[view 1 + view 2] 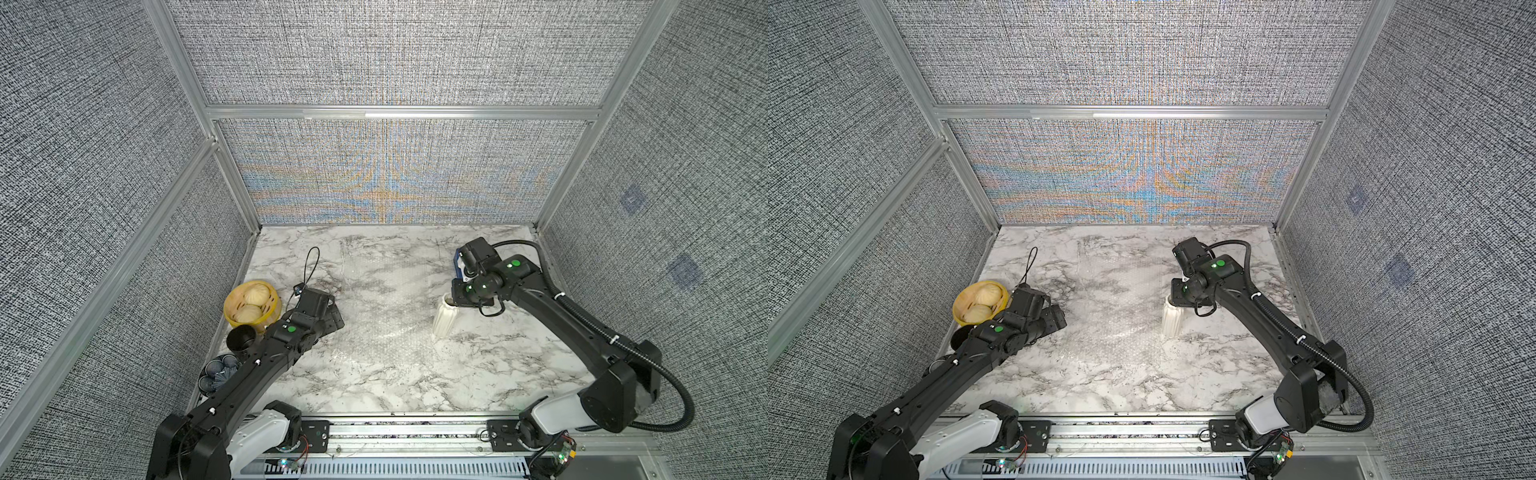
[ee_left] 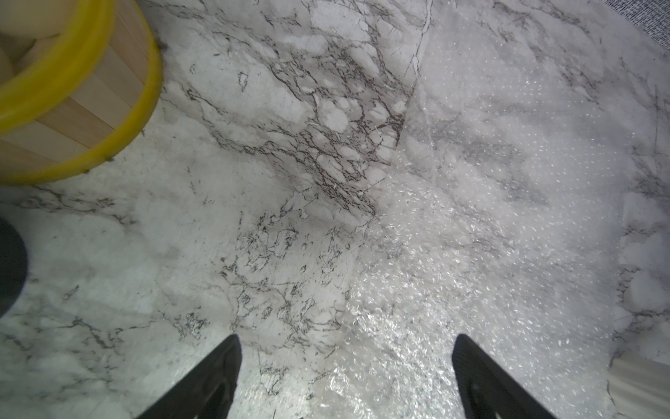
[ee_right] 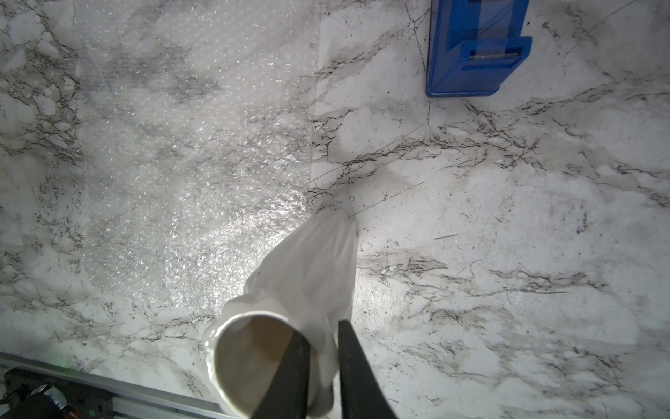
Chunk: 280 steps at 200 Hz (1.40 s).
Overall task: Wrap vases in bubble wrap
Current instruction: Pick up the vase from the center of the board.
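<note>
The white fluted vase [image 1: 444, 319] [image 1: 1172, 320] stands upright right of centre, at the right edge of the bubble wrap [image 1: 382, 307] [image 1: 1113, 309]. That clear sheet lies flat over the middle of the marble table. My right gripper [image 3: 322, 328] comes down from above and is shut on the vase [image 3: 308, 272] at its rim, one finger inside the mouth and one outside. In both top views its wrist hides part of the rim. My left gripper [image 2: 346, 339] [image 1: 334, 318] hovers open over the left edge of the bubble wrap [image 2: 489, 217], holding nothing.
A yellow steamer basket [image 1: 227, 309] with buns, a black tumbler [image 1: 242, 338] and a dark blue pleated piece [image 1: 216, 372] line the left edge beside my left arm. A blue tape dispenser [image 3: 471, 47] sits behind the right wrist. The black cord loop [image 1: 311, 266] is my left arm's own cable.
</note>
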{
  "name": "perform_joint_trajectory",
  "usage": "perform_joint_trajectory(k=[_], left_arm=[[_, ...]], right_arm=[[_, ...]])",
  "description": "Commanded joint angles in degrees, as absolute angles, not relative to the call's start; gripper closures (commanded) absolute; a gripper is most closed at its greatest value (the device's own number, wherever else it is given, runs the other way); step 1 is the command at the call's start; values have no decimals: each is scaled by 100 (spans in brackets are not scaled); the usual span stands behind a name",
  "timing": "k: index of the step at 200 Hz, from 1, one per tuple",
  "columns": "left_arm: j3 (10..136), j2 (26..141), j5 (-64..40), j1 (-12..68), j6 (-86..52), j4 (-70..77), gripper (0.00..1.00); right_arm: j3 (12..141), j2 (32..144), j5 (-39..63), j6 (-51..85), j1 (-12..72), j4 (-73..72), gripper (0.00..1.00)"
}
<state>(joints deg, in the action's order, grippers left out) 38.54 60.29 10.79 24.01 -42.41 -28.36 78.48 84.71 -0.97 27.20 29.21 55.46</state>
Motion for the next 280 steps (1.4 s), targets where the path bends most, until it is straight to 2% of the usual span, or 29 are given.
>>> perform_joint_trajectory(k=[1,31,59,85,115,139,157,192,216,243,280], left_arm=[[3898,6028,1099,2397,-4210,-2801,9],[3928,6035,1044,2399,-4169,-2782,9],[3979,6051,803,2399,-4085,-2660,9],[3990,6081,128,2399,-3823,-2234,8],[4009,6031,-640,2474,-3359,-1600,8],[3999,5764,-386,3021,-2692,-1092,8],[3644,5415,-473,3284,-2220,-166,8],[2639,5079,-1376,3375,-1252,2312,9],[2840,5685,-2003,3449,-956,2517,10],[2879,6215,-2430,3693,-152,2866,11],[3314,6533,-2590,3840,722,2048,12]], right_arm=[[7882,8499,-149,2723,2927,5581,86],[7897,8409,-246,2700,2927,5598,100],[7953,8178,-350,2716,2919,5647,100],[7982,7848,-299,2775,2910,5545,100],[7840,7422,270,2993,2909,5081,100],[7437,7095,852,3456,2916,4339,100],[7114,7023,1416,3888,2913,3726,100],[6611,7214,2503,4563,2911,2624,100],[6522,7362,3089,4826,2933,2254,100],[6442,7383,3183,4877,2962,2218,100],[6294,7339,3251,4834,2980,2180,100]])
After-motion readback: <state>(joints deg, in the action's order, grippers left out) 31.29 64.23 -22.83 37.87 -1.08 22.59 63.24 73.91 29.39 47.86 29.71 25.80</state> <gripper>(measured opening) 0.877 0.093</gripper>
